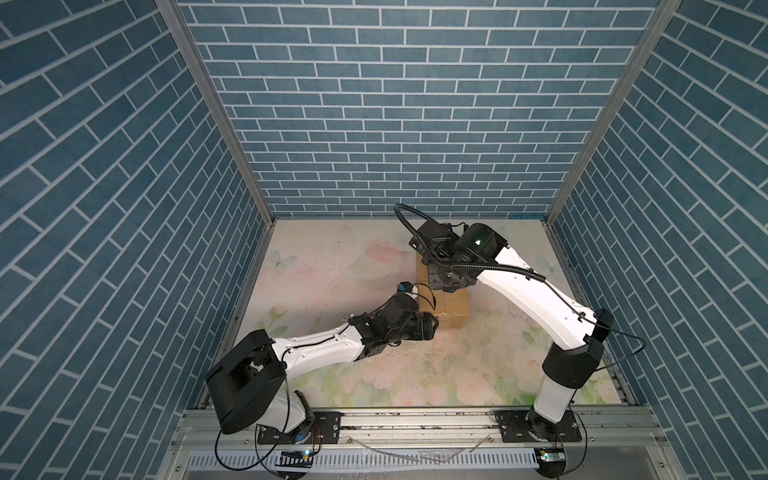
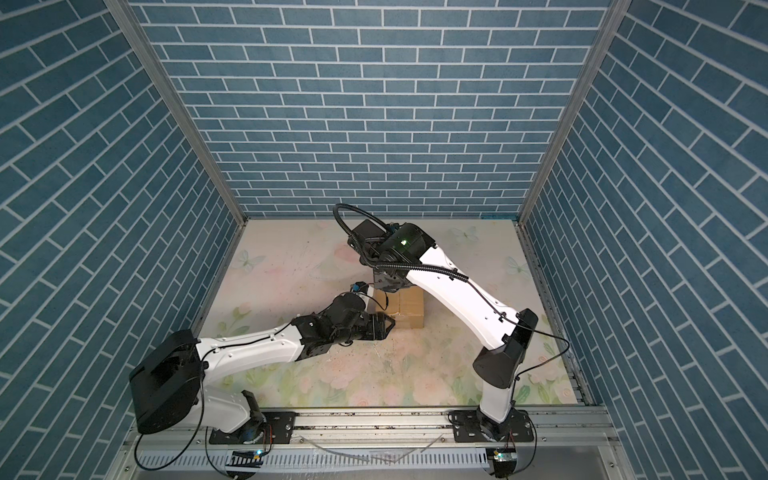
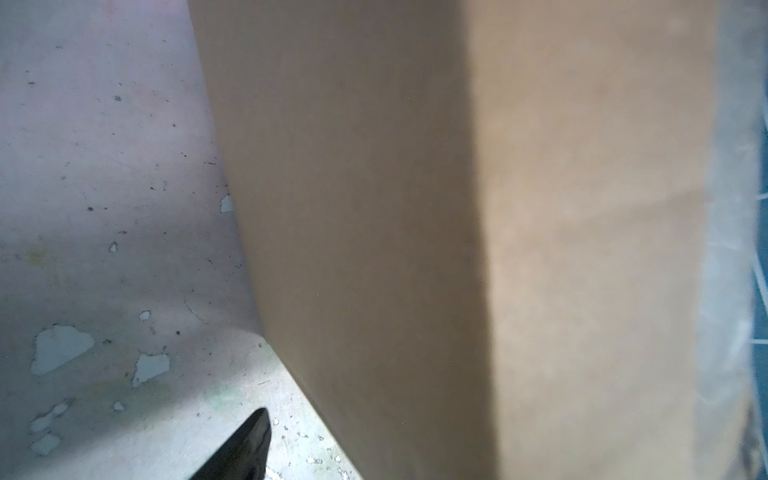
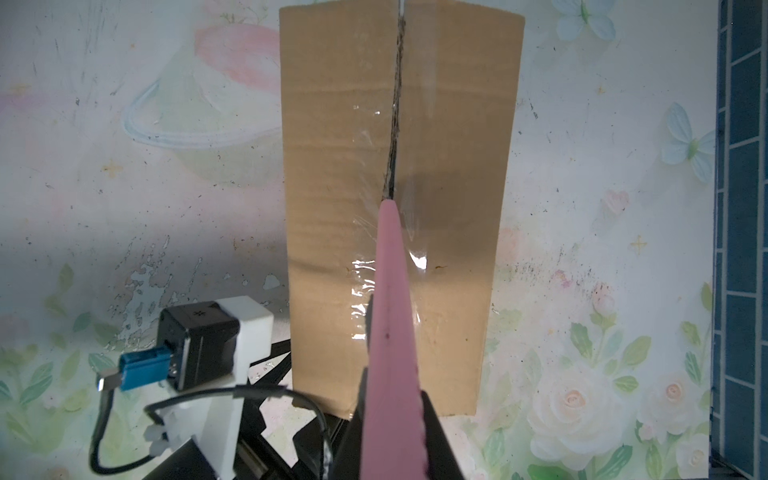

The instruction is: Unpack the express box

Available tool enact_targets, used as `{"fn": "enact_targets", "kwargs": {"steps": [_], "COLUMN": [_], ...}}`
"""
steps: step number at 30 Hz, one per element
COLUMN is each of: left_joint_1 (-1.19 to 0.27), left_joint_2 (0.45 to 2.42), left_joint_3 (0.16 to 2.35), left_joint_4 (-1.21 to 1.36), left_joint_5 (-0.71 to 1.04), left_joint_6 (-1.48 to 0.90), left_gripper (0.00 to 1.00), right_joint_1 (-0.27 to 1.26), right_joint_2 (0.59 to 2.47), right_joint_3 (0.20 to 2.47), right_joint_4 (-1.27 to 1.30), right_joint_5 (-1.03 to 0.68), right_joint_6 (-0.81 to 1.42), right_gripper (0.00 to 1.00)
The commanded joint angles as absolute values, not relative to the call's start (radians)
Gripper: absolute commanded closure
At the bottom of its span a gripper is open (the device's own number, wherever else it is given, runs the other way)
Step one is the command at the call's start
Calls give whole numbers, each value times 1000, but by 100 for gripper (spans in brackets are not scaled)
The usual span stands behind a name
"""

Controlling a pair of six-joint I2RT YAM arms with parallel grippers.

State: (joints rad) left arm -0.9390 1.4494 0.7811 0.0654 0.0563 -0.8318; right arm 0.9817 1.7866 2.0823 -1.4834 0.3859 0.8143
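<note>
- Jaws of right gripper (image 4: 392,415) pinch pink knife (image 4: 388,291), whose tip meets the taped lengthwise seam.
- Express box (image 4: 332,208) lies flat on floral mat (image 4: 582,208), about mid-table in both top views.
- Left gripper (image 2: 388,325) is spread wide at the box's near-left corner; it possibly touches the cardboard, but the wrist view is blurred.

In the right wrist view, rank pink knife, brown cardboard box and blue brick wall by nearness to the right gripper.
1. Pink tapered knife: clamped in the right gripper.
2. Brown cardboard express box: under the knife's tip.
3. Blue brick-pattern wall: well beyond the box, farthest.
</note>
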Motion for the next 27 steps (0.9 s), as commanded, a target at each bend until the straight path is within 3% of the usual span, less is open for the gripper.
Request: {"fn": "enact_targets", "kwargs": {"steps": [1, 14, 23, 27], "left_joint_1": [-907, -907, -905, -839], "left_joint_2": [1462, 1409, 1185, 1124], "left_joint_3": [810, 792, 833, 864], "left_joint_4": [119, 142, -147, -251], "left_joint_5": [-55, 0, 152, 269], "left_joint_6": [-879, -909, -791, -738], "left_gripper": [20, 21, 14, 10], "right_joint_1": [1016, 983, 908, 889], "right_joint_2": [1743, 1730, 1804, 1828], "right_joint_3": [2034, 2011, 2145, 2177], "right_joint_4": [-1596, -1549, -1544, -1542], "right_joint_5": [276, 288, 213, 165], "right_joint_6": [837, 815, 657, 597], "right_gripper": [100, 100, 100, 100]}}
